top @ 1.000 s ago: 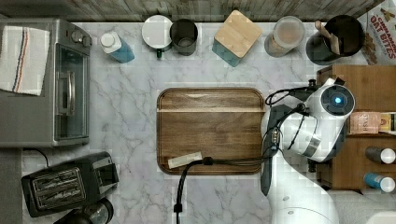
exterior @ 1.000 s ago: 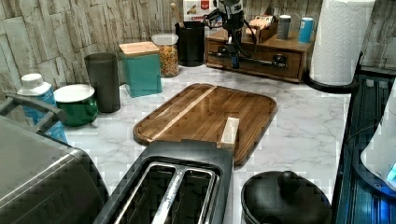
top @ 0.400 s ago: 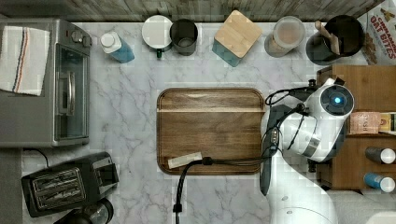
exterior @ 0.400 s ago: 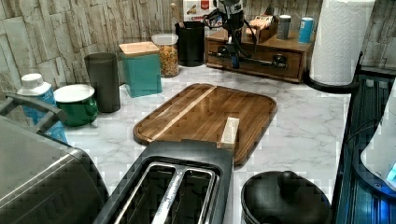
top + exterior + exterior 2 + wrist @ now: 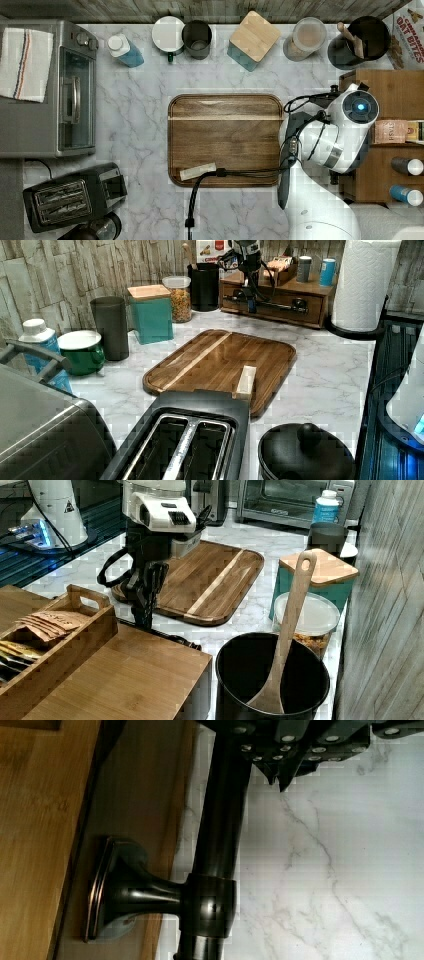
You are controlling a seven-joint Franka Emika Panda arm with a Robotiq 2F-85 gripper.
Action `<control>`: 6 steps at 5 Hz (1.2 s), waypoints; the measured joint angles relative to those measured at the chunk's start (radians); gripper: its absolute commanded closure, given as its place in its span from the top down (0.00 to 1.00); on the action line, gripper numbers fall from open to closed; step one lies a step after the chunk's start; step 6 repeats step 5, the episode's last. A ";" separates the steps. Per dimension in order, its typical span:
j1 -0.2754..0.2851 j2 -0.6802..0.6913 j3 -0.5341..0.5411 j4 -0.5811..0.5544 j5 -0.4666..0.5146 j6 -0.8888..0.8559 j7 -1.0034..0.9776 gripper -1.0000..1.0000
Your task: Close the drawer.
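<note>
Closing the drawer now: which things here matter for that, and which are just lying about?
Belongs to the job:
drawer
its black bar handle
pincer, at the handle

Just lying about:
wooden tray
toaster
toaster oven
teal canister
paper towel roll

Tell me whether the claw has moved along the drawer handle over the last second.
No. In the left view the claw sits at the same spot on the drawer handle, level with the black canister, as it did a second ago.

wood drawer w/ glossy dark metal handle, marble-look counter.
</note>
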 measured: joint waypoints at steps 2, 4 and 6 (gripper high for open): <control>0.009 0.000 -0.009 -0.002 0.000 0.003 0.000 0.00; 0.014 0.000 -0.012 0.000 -0.006 -0.001 0.000 0.00; 0.013 -0.002 -0.012 0.000 -0.006 -0.003 0.000 0.00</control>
